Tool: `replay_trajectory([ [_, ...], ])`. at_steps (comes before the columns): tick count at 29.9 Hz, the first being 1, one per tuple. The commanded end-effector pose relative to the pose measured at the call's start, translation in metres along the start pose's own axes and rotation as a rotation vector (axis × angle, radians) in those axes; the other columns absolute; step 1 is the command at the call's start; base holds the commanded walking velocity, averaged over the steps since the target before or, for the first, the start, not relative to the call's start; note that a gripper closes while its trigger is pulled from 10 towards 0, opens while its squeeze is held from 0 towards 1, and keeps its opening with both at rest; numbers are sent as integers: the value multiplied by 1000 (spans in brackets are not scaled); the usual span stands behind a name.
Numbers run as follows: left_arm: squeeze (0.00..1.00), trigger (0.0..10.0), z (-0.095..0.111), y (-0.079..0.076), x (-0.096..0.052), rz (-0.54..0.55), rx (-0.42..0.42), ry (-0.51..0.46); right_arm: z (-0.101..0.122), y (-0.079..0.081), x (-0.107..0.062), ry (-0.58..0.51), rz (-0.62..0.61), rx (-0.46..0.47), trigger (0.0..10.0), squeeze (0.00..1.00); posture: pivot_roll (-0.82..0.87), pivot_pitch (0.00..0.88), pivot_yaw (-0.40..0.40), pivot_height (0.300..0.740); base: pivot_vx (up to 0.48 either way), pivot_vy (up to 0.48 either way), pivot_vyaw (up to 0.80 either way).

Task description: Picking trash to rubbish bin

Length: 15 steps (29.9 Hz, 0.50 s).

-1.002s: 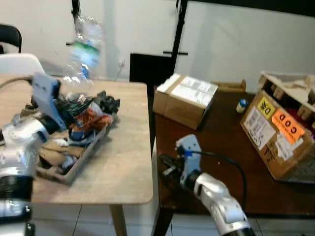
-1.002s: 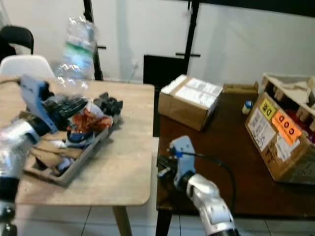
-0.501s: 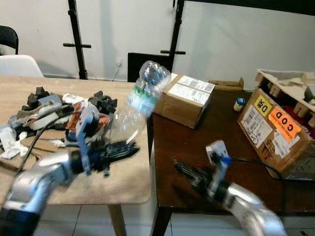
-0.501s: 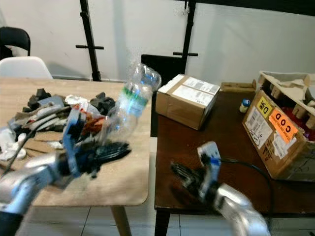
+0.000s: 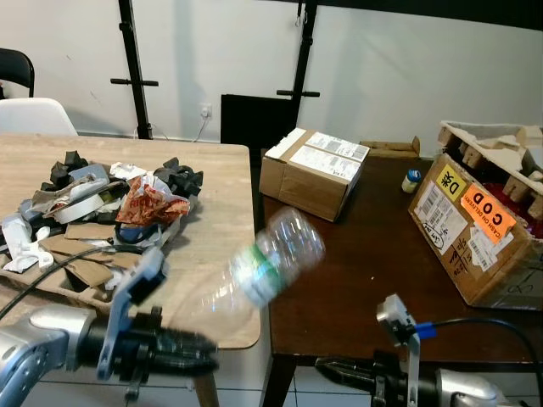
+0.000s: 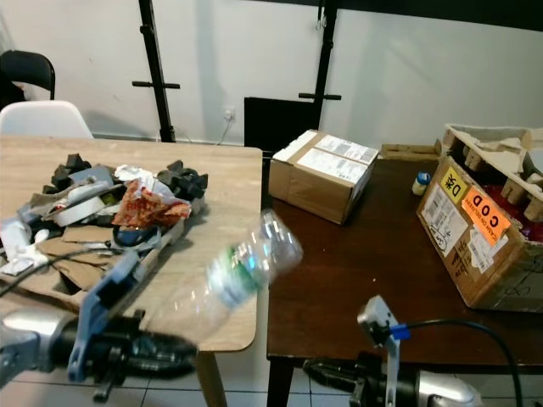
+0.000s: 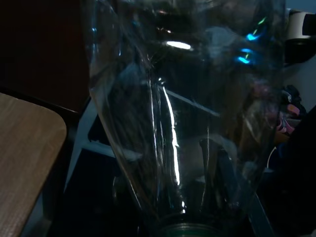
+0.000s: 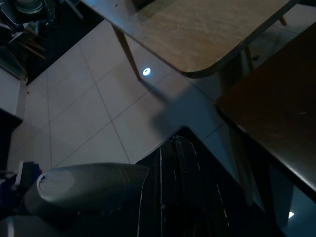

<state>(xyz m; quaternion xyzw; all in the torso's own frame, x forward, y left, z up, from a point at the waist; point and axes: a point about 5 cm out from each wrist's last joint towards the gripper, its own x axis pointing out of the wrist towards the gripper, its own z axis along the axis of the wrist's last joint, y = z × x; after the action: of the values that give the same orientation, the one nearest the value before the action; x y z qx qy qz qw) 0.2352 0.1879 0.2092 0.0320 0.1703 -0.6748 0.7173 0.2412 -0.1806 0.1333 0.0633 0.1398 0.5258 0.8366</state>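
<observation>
Left gripper (image 5: 199,349) grips an empty clear plastic bottle (image 5: 259,275) beside the table's (image 5: 225,212) trash-piled cardboard tray (image 5: 81,254).

Head views: even, diffuse indoor light, moderately bright, with soft shadows on the white wall (image 5: 407,76) behind the black stands. The plastic bottle (image 5: 267,271) is smeared by motion blur, as is the left end effector (image 5: 199,350); the cardboard boxes (image 5: 312,172) stay sharp. Left wrist view: very dim, the bottle (image 7: 182,123) close, out of focus, streaked with white and blue glints. Right wrist view: dark, a small bright glare spot on the tiled floor (image 8: 146,72).
</observation>
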Motion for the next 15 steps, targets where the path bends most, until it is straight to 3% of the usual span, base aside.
replay_trajectory([
  [1,0,0,-6,-7,0,-32,-4,88,-6,3,-3,48,19,-3,10000,0,-27,190,-56,740,0,0,0],
  [2,0,0,-6,-7,0,-32,-4,88,-6,3,-3,48,19,-3,10000,0,-27,190,-56,740,0,0,0],
  [4,0,0,-27,-14,2,-65,-28,243,-20,3,1,128,21,-9,10000,0,-26,189,-56,740,0,0,0],
  [5,0,0,-27,-14,2,-65,-28,243,-20,3,1,128,21,-9,10000,0,-26,189,-56,740,0,0,0],
  [6,0,0,-39,-15,2,-67,-43,314,-27,4,4,165,32,-12,10000,0,-26,188,-55,740,0,0,0],
  [11,0,0,-47,-17,2,-72,-54,366,-33,6,6,203,44,-18,10000,0,-26,187,-56,740,0,0,0],
  [15,0,0,-74,-24,1,-88,-77,542,-68,9,3,462,56,-89,10000,0,-27,175,-55,740,0,0,0],
])
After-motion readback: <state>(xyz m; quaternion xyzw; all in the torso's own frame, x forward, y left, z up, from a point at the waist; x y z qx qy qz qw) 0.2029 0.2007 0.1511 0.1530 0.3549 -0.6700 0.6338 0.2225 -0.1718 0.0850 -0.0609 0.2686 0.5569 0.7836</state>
